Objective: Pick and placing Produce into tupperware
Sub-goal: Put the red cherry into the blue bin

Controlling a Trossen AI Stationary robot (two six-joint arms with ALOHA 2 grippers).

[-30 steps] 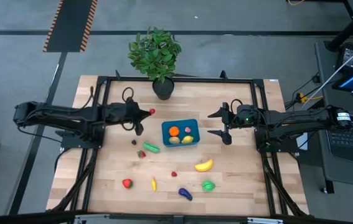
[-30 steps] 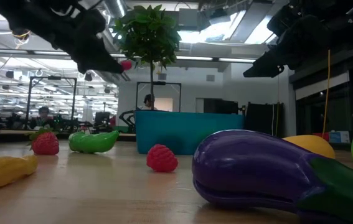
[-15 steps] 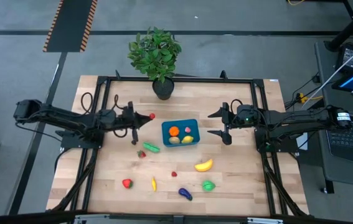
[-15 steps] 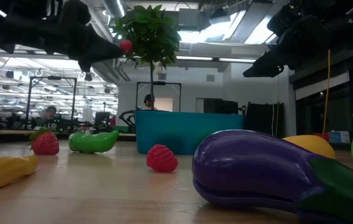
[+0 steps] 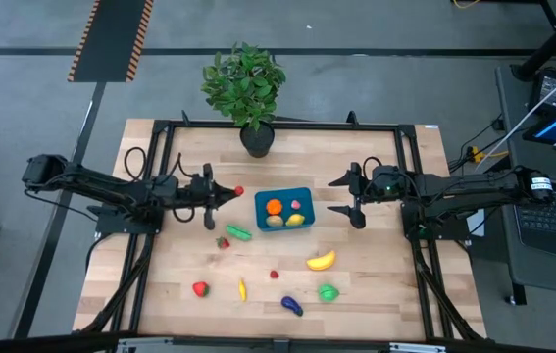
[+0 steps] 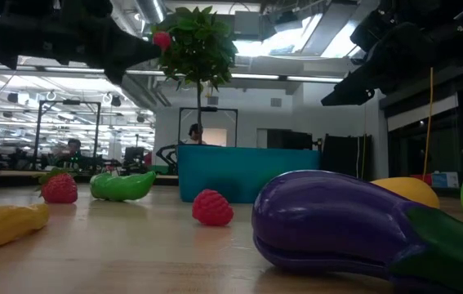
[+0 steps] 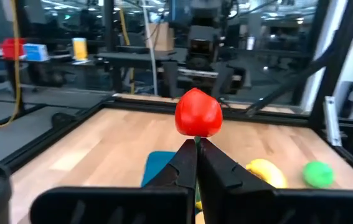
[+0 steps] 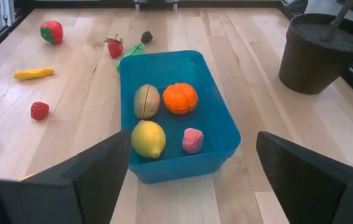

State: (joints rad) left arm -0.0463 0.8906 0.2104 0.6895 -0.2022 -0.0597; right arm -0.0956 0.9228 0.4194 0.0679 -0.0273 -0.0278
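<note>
Above the wooden table (image 5: pixel 179 265), left of the teal tupperware (image 5: pixel 283 199), the left gripper (image 5: pixel 227 193) pinches a red cherry (image 7: pixel 198 113) by its stem. Opposite, the right gripper (image 5: pixel 353 196) hangs spread wide. No writing is legible.

Evenly lit from above in the high view, with soft, short shadows on the desk (image 5: pixel 160 294). Backlit at desk height by bright ceiling lights, turning both arms to silhouettes. Blurred up close on the purple eggplant (image 6: pixel 337 220). Soft, defocused background behind the red fruit (image 7: pixel 198 112).
</note>
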